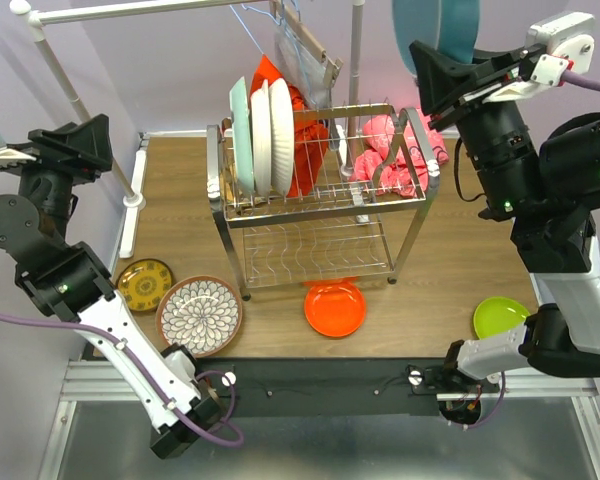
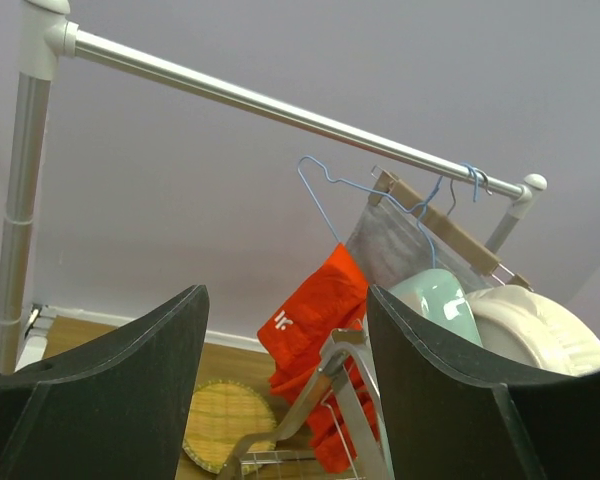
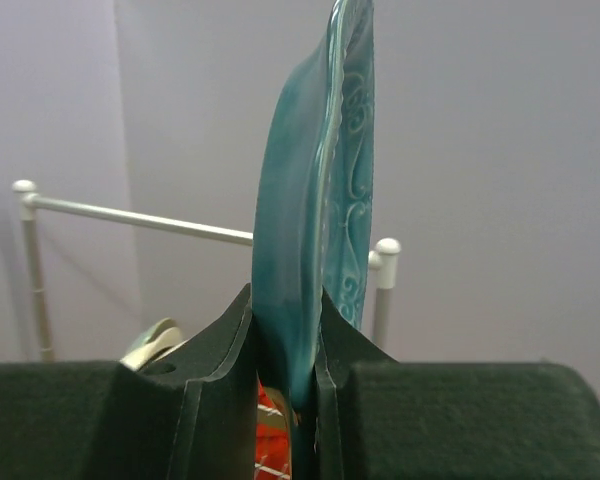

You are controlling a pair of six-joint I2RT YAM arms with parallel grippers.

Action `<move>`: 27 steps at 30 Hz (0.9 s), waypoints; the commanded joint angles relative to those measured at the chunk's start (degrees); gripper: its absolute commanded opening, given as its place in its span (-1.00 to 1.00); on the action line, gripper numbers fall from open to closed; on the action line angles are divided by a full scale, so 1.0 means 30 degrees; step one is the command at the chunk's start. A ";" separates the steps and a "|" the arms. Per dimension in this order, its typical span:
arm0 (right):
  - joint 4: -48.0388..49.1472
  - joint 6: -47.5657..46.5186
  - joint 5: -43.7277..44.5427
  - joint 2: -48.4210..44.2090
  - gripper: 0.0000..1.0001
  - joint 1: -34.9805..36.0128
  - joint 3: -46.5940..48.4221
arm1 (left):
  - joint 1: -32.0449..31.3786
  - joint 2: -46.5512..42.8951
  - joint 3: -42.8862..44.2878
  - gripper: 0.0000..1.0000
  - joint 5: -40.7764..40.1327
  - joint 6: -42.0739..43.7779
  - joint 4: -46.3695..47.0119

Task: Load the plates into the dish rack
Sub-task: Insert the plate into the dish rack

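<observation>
Right hand (image 3: 288,330): pinching teal plate (image 3: 315,180) by its lower rim, upright, high and right of dish rack (image 1: 320,205). Carry edge-on, swing left, lower into free slot beside white plate (image 1: 279,140). Left hand (image 2: 285,385): spread, empty; park clear.

Black joints (image 1: 65,285), white shells (image 1: 130,350), purple cables (image 1: 592,80), black wedge-fingered pincers (image 2: 285,300) (image 3: 287,300)
</observation>
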 commanded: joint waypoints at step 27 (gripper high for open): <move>0.1596 1.1920 -0.0133 0.2622 -0.99 -0.3488 0.1153 | -0.0377 -0.1847 -0.2540 0.47 -0.0415 0.0734 -0.0177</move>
